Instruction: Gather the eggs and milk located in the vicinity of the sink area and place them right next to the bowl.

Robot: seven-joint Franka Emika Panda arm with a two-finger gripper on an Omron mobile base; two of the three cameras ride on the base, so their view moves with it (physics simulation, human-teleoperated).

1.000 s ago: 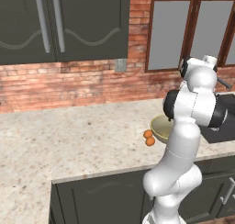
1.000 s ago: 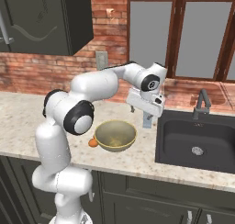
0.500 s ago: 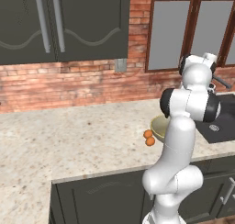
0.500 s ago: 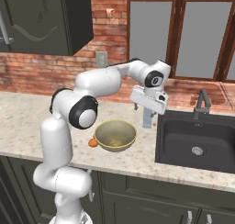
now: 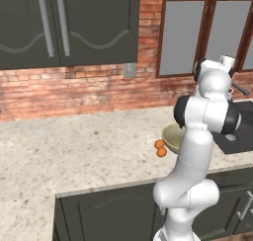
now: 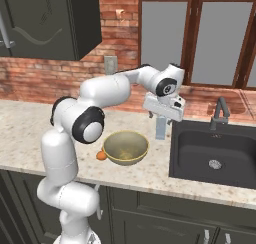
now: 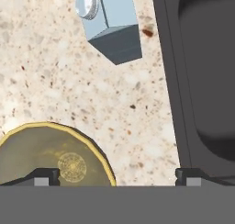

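arm's swung right since the earlier frame, two-finger gripper [image 7: 117, 176] spread wide and empty | pale blue-grey gabled milk carton [image 7: 111, 25] stands between olive-tan round bowl [image 7: 53, 156] and dark sink basin [image 6: 215, 153] | we'd centre over it first — descend straight, then squeeze

Both base views look forward and down from behind the arm, sharing the bowl [image 5: 174, 138] and sink [image 6: 215, 153]. Hand view looks down, close over the counter [image 7: 69, 71].

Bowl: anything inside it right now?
The bowl looks empty in the right base and hand views; its near inner wall is hidden by the rim. Both eggs lie on the counter beside it.
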